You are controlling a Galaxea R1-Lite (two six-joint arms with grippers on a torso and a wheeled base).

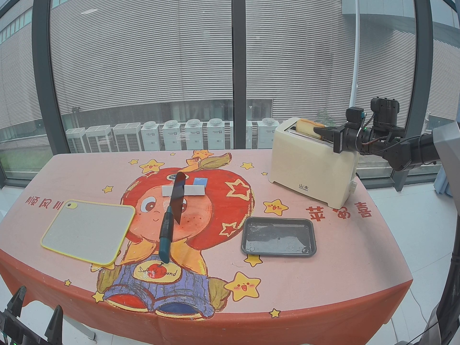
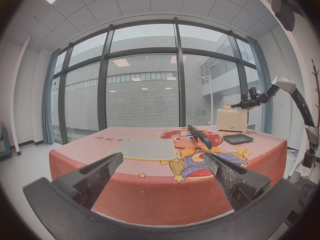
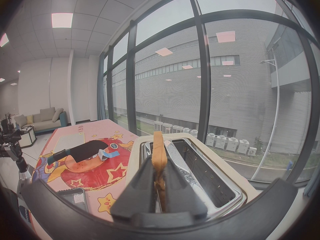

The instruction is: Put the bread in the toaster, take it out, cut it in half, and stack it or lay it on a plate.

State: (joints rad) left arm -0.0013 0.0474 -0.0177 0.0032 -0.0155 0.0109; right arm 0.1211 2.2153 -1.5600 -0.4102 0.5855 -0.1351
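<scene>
Off the surface's (image 1: 335,245) near left corner, the left gripper (image 2: 162,159) has its fingers spread, holding nothing. At the far right corner, the right gripper (image 1: 320,132) pinches the bread (image 1: 308,127) upright at the toaster (image 1: 311,171) slot. The fingers hide the bread's lower part.

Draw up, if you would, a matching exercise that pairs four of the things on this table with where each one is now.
Things:
1. bread
2. knife
3. cutting board
4. tray

Places:
A. flat on the table, at the robot's left
B. blade propped on the white block, mid-table
C. clamped in the right gripper at the top of the toaster
D. on the table, in front of the toaster

Pairs: 1-C, 2-B, 3-A, 4-D.
</scene>
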